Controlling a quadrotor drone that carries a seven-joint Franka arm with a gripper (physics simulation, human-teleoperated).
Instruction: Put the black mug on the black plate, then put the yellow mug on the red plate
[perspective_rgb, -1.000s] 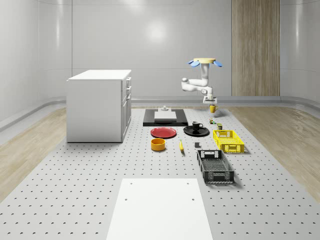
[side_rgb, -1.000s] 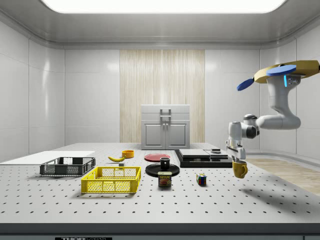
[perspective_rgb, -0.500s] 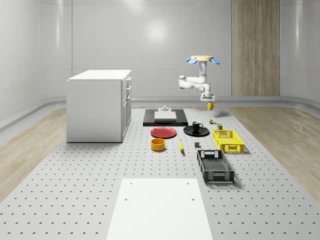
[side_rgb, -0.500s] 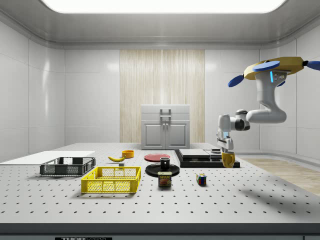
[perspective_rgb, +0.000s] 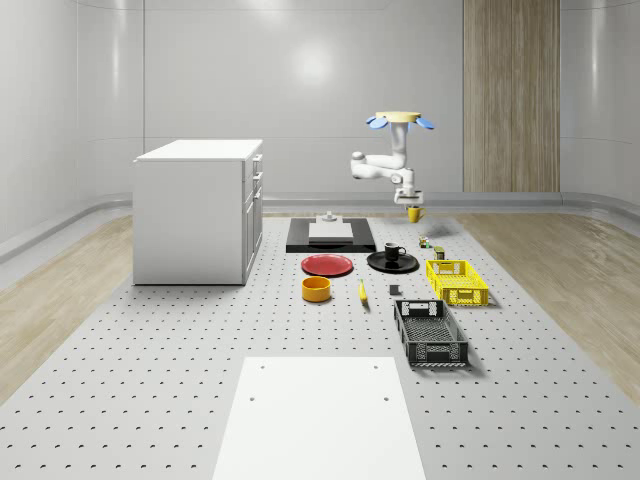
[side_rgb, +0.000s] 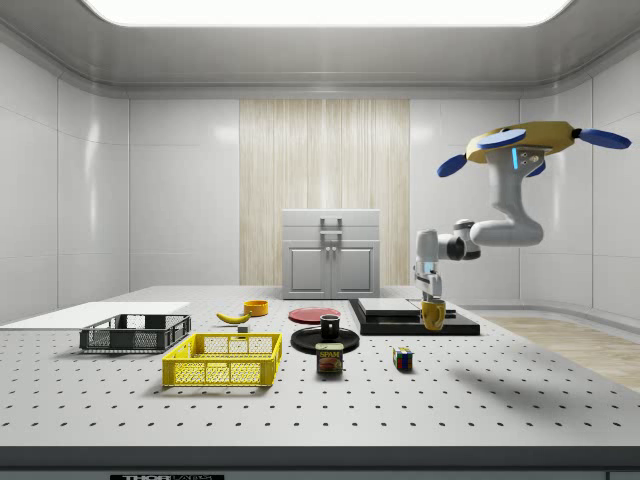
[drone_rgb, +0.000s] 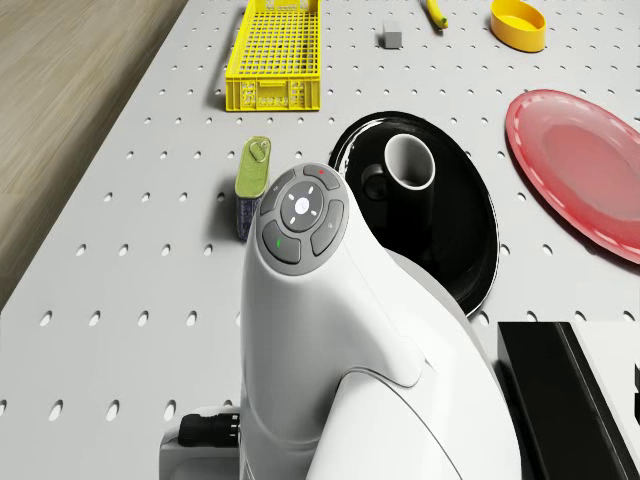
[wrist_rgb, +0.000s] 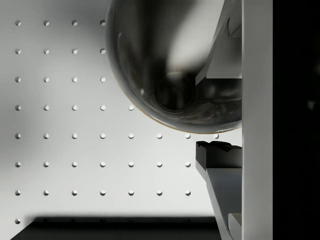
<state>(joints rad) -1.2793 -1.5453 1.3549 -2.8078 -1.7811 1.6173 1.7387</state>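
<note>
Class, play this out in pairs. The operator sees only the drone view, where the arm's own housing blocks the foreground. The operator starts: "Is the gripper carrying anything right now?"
Observer: Yes. In the side view the gripper is shut on the yellow mug, upright and clear of the table.
Operator: Where is the drone itself?
Observer: The drone hovers high above the table, to the side view's right of the mug.
Operator: Is the whole red plate free?
Observer: Yes. The whole-scene view shows the red plate bare, to the left of the black plate that carries the black mug.
</note>
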